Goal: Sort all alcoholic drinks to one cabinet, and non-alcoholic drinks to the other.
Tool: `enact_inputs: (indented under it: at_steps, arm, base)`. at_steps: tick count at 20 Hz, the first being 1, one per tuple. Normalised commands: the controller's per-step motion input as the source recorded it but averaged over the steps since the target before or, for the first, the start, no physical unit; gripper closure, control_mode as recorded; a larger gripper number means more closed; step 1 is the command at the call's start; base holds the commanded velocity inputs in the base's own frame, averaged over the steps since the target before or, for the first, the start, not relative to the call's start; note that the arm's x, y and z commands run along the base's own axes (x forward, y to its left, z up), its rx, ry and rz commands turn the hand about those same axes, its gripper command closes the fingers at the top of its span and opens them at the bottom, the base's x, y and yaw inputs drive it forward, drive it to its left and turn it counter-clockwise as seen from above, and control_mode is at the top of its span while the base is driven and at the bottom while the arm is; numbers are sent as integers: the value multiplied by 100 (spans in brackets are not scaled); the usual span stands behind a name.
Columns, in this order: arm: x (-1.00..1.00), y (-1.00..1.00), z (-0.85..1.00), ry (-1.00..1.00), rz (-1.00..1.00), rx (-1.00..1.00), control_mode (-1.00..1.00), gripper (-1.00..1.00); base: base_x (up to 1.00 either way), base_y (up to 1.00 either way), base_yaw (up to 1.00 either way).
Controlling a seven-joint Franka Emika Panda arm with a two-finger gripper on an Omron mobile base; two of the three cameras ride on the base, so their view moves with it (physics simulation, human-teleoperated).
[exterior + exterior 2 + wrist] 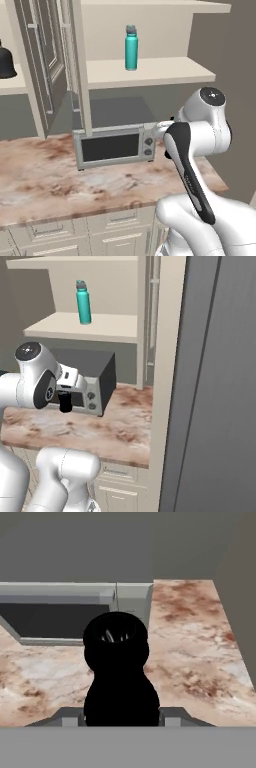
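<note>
Pincer (pixel 65 404) is pinching a small black bottle (pixel 118 672), prob. the cola, held above the bench (pixel 45 185) just in front of the toaster oven (pixel 114 146). Hand view: bottle fills the gap between the tips, mouth pointing toward the camera, so grip looks to sit high on the body. Held clear of the bench, likely for carrying up to a shelf w/o scraping. Teal bottle (pixel 131 47) stands upright on the open cabinet shelf (pixel 150 72), well above and beyond the pincer; as it holds a water bottle, that shelf seems the target. A dark round-bodied bottle (pixel 6 62) sits far left of the pincer, in the other cabinet, partly cut off.
</note>
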Motion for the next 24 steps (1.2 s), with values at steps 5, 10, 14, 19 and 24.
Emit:
enact_inputs:
  at_steps: [5, 10, 14, 19, 24]
  arm:
    - [0, 0, 0, 0, 0, 0, 100, 100]
    - [0, 0, 0, 0, 0, 0, 100, 100]
    - [0, 0, 0, 0, 0, 0, 100, 100]
    - [0, 0, 30, -5, 0, 0, -100, 100]
    - [-9, 0, 71, -24, 0, 0, -100, 100]
  base:
    - [15, 0, 0]
    - [17, 0, 0]
    - [17, 0, 0]
    - [0, 0, 0]
    - [0, 0, 0]
